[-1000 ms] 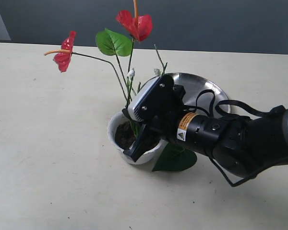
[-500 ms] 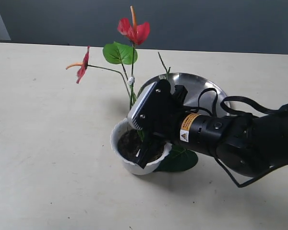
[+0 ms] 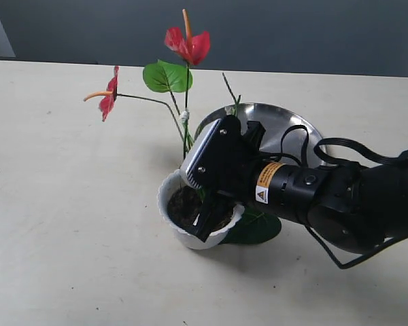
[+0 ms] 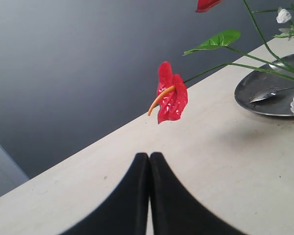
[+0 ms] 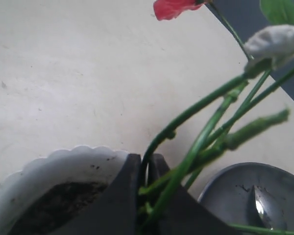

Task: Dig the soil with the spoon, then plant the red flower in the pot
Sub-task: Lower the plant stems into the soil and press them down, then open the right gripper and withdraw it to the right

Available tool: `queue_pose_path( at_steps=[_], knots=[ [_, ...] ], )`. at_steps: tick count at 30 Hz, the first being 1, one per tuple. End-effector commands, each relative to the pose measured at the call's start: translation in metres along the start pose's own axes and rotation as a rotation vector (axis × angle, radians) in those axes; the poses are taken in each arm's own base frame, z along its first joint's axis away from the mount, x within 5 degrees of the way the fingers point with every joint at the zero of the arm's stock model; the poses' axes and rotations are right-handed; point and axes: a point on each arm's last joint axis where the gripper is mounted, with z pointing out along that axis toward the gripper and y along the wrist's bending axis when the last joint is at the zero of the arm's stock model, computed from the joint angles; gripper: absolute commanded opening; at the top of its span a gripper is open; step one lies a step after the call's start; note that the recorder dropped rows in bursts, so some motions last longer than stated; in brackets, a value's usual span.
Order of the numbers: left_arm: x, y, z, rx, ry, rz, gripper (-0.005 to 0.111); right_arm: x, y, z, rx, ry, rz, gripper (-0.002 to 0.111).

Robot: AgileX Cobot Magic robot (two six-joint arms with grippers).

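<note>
- Flower: the red flower (image 3: pixel 188 44) stands with its stems running down into the pot (image 3: pixel 173 227); one bloom sits at the top, a second (image 4: pixel 170 97) leans out toward 10 o'clock from the pot, and a green leaf (image 3: pixel 166 76) spreads between them.
- Right gripper (image 3: pixel 207 221): its fingers reach into the pot mouth, jaws nearly together and pinched on the green stems (image 5: pixel 196 147).
- Soil (image 5: pixel 54 208): dark and crumbly, it lies inside the white scalloped pot, beside the fingers.
- Pot: it rests on the pale table (image 3: pixel 61 204), tilted slightly, with a large leaf (image 3: pixel 255 227) lying at its 3 o'clock side.
- Steel plate (image 3: pixel 296 132): it lies at 1 o'clock from the pot, just behind the arm.
- Spoon (image 4: pixel 269 93): it lies on the plate.
- Left gripper (image 4: pixel 148 196): it hangs over bare table well apart from the pot, jaws pressed together on nothing.
</note>
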Motion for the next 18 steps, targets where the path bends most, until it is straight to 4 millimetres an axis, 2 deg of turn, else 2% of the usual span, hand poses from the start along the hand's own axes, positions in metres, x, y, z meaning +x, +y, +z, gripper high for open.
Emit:
queue_pose_path(
  at_steps=[1,15,18],
  knots=[
    [-0.002,0.0,-0.0005,0.005,-0.019,-0.013,0.001,0.0093,0.0021,-0.0009,0.002,0.061,0.034,-0.001],
    [-0.002,0.0,-0.0005,0.005,-0.019,-0.013,0.001,0.0093,0.002,-0.0009,0.003,0.061,0.037,0.0],
    [-0.002,0.0,-0.0005,0.005,-0.019,-0.013,0.001,0.0088,0.0018,-0.0013,0.004,0.059,0.037,0.009]
  ],
)
